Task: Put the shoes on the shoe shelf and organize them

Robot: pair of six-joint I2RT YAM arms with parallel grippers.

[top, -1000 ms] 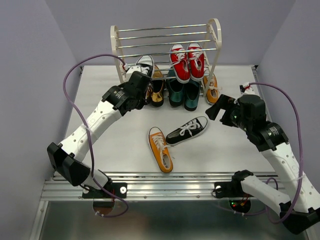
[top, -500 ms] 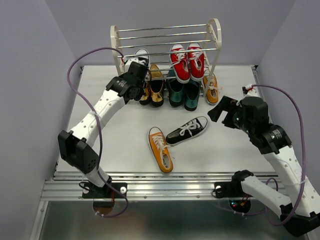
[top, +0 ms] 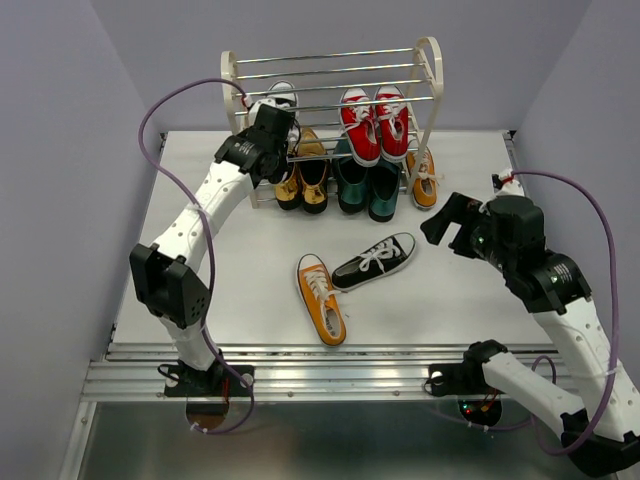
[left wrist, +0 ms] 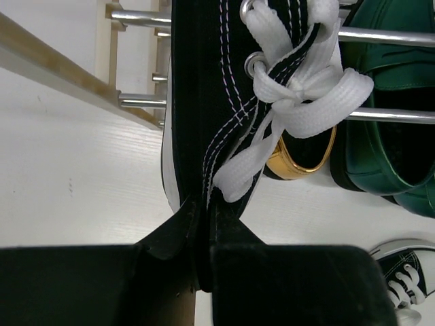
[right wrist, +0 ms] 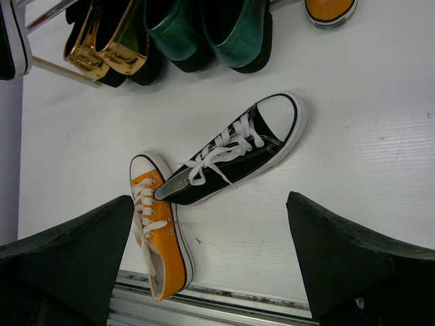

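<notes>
My left gripper is shut on the heel of a black sneaker and holds it against the left end of the cream-white shoe shelf. In the left wrist view the gripper pinches the shoe over the shelf rods. Two red sneakers sit on a shelf tier. One orange sneaker stands by the shelf's right foot. Another orange sneaker and a black sneaker lie on the table. My right gripper is open and empty, hovering to the right of them. The right wrist view shows the black sneaker, the orange sneaker and the open gripper.
A glossy gold pair and a glossy dark green pair stand at the shelf's foot, below the held shoe. The table's front rail runs just beyond the loose orange sneaker. Purple walls close in on both sides.
My left arm has stretched back, carrying the black sneaker from in front of the gold pair to the shelf's left end. My right gripper has drifted slightly right.
</notes>
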